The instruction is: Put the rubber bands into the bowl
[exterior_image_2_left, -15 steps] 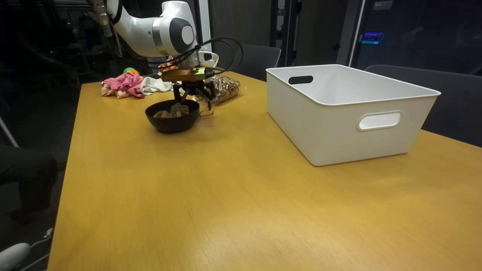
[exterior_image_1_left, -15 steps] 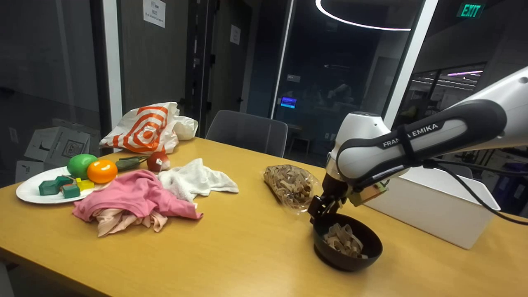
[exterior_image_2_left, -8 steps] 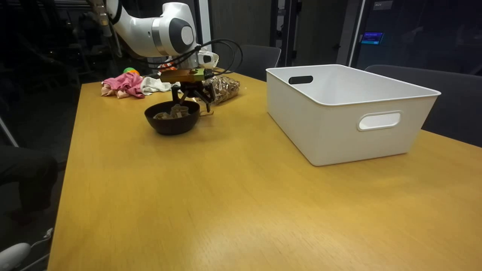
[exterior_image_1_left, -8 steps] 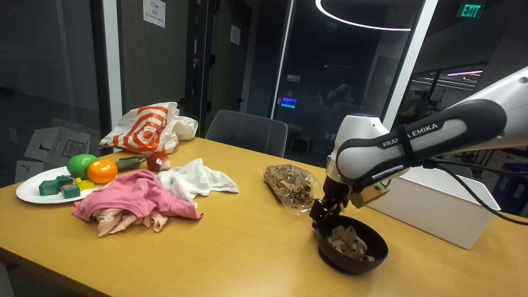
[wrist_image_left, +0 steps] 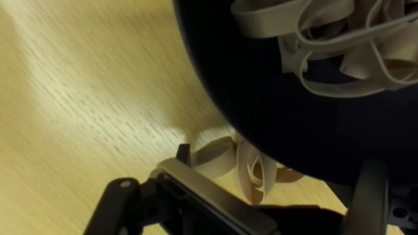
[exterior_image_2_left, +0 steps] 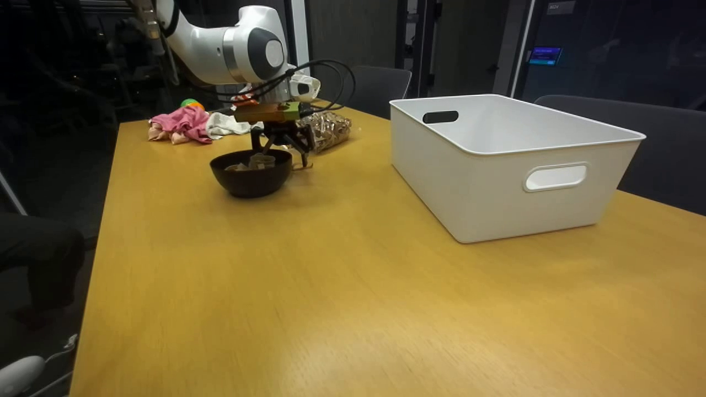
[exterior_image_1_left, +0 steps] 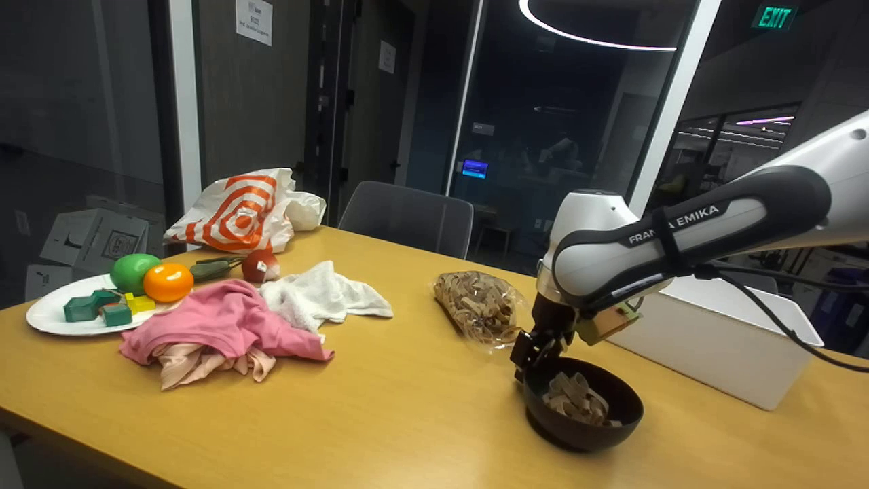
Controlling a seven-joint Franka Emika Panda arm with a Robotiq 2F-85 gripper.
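- Over the last second, the black two-fingered gripper (exterior_image_2_left: 280, 156) has been lowered a little and the round, matte black bowl (exterior_image_1_left: 567, 433) has been shifted slightly across the yellow wooden table (exterior_image_1_left: 407, 414); a push from the gripper is the likely cause, though no contact is clearly shown.
- The gripper is spread: its fingers (wrist_image_left: 215, 197) are held well apart, and nothing is seen clamped between them.
- A heap of thin, tan-brown elastic rubber bands (exterior_image_1_left: 577, 401) is already contained in the bowl, loosely tangled, with bare black wall showing beside it.
- A few stray bands (wrist_image_left: 218, 163) of the same flat elastic are left on the table, just beside the bowl and partly hidden by its rim in the wrist view.
- The step in hand is judged to be the pick-up of these stray bands; the task is thus judged well advanced, but not finished.
- In the wrist view, one finger is placed near the stray bands, while the other is overlapped with the bowl's edge; whether it is set inside or outside the wall cannot be told.
- Because of that overlap, the bowl may be shoved further, or its rim pinched with the bands, if the fingers are brought together here; a small shift away from the bowl would likely be needed first.
- A clear plastic bag (exterior_image_1_left: 478, 309) of similar brown loops is seen near the bowl; whether its contents are also wanted cannot be judged.
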